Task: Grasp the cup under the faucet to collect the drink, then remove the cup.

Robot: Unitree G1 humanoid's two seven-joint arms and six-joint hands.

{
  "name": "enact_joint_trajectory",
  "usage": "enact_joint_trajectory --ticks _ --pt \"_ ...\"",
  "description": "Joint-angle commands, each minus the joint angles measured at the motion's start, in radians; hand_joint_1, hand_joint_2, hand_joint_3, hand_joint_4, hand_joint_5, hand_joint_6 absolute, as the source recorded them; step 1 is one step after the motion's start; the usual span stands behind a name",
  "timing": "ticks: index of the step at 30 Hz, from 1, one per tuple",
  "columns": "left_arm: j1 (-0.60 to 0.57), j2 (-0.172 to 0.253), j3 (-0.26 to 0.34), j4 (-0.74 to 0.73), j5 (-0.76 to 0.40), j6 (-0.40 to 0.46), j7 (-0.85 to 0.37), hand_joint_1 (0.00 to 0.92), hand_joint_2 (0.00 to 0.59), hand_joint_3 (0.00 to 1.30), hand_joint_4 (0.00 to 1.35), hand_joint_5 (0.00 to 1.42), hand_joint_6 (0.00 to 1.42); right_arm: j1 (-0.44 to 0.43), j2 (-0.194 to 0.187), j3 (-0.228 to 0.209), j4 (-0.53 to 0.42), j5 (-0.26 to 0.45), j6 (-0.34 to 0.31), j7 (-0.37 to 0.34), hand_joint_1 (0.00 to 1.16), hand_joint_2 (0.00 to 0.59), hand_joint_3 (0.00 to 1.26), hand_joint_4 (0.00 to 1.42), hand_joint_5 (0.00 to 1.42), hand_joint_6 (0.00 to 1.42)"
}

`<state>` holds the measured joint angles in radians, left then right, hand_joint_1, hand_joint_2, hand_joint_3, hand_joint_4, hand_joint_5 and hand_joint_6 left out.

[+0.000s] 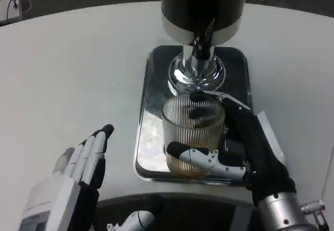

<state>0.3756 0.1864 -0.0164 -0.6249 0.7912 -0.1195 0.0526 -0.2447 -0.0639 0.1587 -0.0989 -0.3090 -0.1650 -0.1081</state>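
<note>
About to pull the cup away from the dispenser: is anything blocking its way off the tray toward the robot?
Only the raised front rim of the shiny metal tray, so lift first. The right hand grips the ribbed clear glass cup under the chrome faucet; the left hand waits off to the side.

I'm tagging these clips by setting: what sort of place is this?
Probably a lab mock-up of a drink station: a black and chrome drink dispenser stands on a shiny metal tray on a plain white table, and the right hand grips a ribbed clear cup.
</note>
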Motion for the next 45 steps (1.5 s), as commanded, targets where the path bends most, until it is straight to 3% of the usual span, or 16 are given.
enact_joint_trajectory --ticks 1,8,13,17,33,45 --pt "-0.007 0.0 -0.014 -0.001 0.02 0.006 0.001 0.0 0.144 0.0 0.0 0.01 0.0 0.078 -0.014 -0.016 -0.129 0.051 -0.033 0.039 1.16 0.168 0.83 1.02 1.25 1.42" --pt "-0.029 -0.001 -0.055 -0.065 0.142 0.041 -0.043 0.0 0.135 0.0 0.0 0.0 0.0 0.192 -0.042 -0.061 -0.292 0.135 -0.023 0.11 1.16 0.156 0.83 1.02 1.24 1.42" --pt "-0.009 -0.044 -0.077 -0.198 0.311 0.115 -0.147 0.0 0.11 0.0 0.0 0.0 0.0 0.249 -0.062 -0.094 -0.406 0.198 -0.017 0.156 1.16 0.153 0.83 1.02 1.24 1.42" --pt "0.011 -0.059 -0.093 -0.252 0.375 0.123 -0.209 0.0 0.102 0.0 0.0 0.0 0.0 0.288 -0.081 -0.111 -0.456 0.23 -0.025 0.187 1.16 0.152 0.83 1.02 1.24 1.42" --pt "0.125 -0.104 -0.146 -0.351 0.458 0.081 -0.271 0.0 0.072 0.0 0.0 0.0 0.0 0.35 -0.104 -0.17 -0.649 0.289 -0.052 0.225 1.15 0.133 0.84 1.02 1.23 1.42" --pt "0.129 -0.157 -0.208 -0.381 0.537 0.039 -0.325 0.0 0.06 0.0 0.0 0.0 0.0 0.41 -0.125 -0.172 -0.69 0.285 -0.169 0.27 1.15 0.133 0.84 1.01 1.23 1.42"
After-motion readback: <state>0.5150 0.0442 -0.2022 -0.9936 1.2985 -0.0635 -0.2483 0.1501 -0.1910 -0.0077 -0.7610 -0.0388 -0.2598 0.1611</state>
